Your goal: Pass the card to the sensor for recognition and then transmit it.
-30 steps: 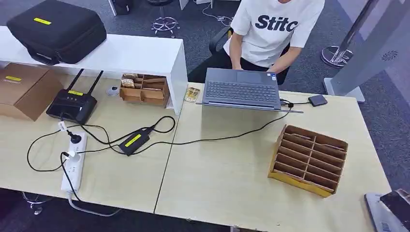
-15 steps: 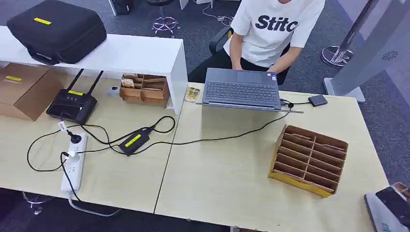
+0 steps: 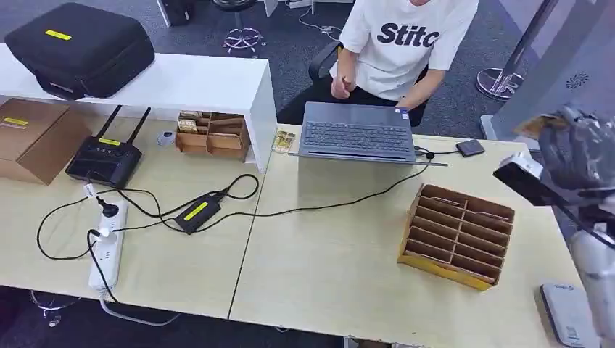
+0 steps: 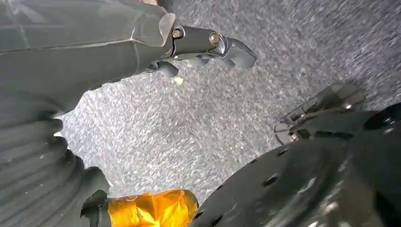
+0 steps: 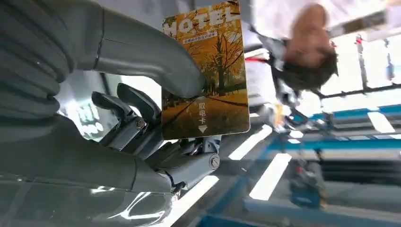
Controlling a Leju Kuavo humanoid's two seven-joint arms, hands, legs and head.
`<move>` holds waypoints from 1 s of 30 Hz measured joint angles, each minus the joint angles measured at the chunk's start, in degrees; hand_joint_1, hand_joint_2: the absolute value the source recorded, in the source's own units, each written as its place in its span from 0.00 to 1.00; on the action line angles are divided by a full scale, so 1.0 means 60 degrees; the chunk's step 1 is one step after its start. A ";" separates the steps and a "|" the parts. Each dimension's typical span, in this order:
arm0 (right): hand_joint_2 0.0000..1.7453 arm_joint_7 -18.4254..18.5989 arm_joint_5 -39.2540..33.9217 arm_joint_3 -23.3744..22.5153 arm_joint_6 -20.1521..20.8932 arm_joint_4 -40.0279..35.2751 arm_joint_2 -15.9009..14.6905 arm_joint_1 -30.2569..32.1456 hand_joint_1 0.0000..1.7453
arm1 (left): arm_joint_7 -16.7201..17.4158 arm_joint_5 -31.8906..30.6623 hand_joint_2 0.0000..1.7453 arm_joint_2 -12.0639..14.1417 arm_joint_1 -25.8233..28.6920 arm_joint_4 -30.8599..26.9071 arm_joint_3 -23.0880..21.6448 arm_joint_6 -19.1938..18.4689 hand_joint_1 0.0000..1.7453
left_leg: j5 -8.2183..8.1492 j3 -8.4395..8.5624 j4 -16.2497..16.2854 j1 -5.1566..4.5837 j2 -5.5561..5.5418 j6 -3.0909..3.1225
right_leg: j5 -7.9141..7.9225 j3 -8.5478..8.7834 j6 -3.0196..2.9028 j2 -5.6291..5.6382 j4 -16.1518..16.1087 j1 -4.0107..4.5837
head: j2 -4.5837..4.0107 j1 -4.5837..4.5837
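My right hand (image 3: 580, 156) is raised above the table's right edge, past the cardboard slot rack (image 3: 457, 235). It pinches a hotel card (image 5: 205, 71) with an autumn-tree picture between the thumb and the fingers (image 5: 137, 111); a tan corner of the card (image 3: 535, 125) shows in the head view. A small black box (image 3: 470, 148) on a cable lies beside the laptop (image 3: 355, 134). A flat white device (image 3: 569, 315) sits at the table's front right corner. My left hand (image 4: 203, 45) hangs over grey carpet and holds nothing, its fingers loosely apart.
A person in a white shirt (image 3: 406, 43) sits behind the laptop. A router (image 3: 101, 156), a power strip (image 3: 107, 250), a black adapter (image 3: 194, 212) and cables lie on the left table half. A white shelf (image 3: 181, 80) carries a black case (image 3: 80, 47).
My right arm has risen from the lower right corner to high above the table's right edge, carrying the card. The view has shifted slightly. The person has lifted one hand from the laptop.
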 joint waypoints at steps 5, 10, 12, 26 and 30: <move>1.00 0.0839 0.0315 0.2500 0.0208 0.1456 0.1133 -0.2798 1.00 | 0.0193 -0.0241 1.00 0.0051 -0.0009 -0.0306 -0.0175 -0.0234 0.00 | 0.0041 -0.0006 -0.0004 0.0015 -0.0056 -0.0022 | -0.0001 -0.0001 -0.0005 -0.0048 0.0010 0.0009 | 0.0000 -0.0011; 1.00 0.1351 0.0746 0.3888 0.0507 0.2533 0.2134 -0.4336 1.00 | 0.0226 -0.0328 1.00 0.0080 0.0006 -0.0460 -0.0349 -0.0314 0.00 | 0.0045 -0.0039 -0.0011 0.0015 -0.0090 -0.0029 | -0.0008 -0.0027 -0.0014 -0.0077 0.0015 0.0021 | 0.0000 -0.0011; 1.00 0.1681 0.1098 0.4501 0.0801 0.3229 0.2693 -0.4933 1.00 | 0.0274 -0.0412 1.00 0.0098 -0.0003 -0.0514 -0.0393 -0.0347 0.00 | 0.0045 -0.0041 -0.0012 0.0015 -0.0083 -0.0030 | -0.0009 -0.0037 -0.0016 -0.0068 0.0016 0.0021 | 0.0000 -0.0004; 1.00 0.2006 0.1404 0.6153 0.1082 0.5888 0.4596 -0.5894 1.00 | 0.0401 -0.0510 1.00 0.0113 -0.0042 -0.0642 -0.0612 -0.0423 0.00 | 0.0045 -0.0046 -0.0011 0.0009 -0.0116 -0.0030 | -0.0010 -0.0029 -0.0017 -0.0109 0.0005 0.0018 | 0.0000 -0.0004; 1.00 0.1973 0.1415 0.6408 0.1294 0.6081 0.4763 -0.5894 0.00 | 0.0416 -0.0485 1.00 0.0113 -0.0046 -0.0642 -0.0612 -0.0423 0.00 | 0.0045 -0.0043 -0.0009 0.0010 -0.0116 -0.0030 | -0.0010 -0.0032 -0.0017 -0.0107 0.0003 0.0018 | 0.0000 -0.0007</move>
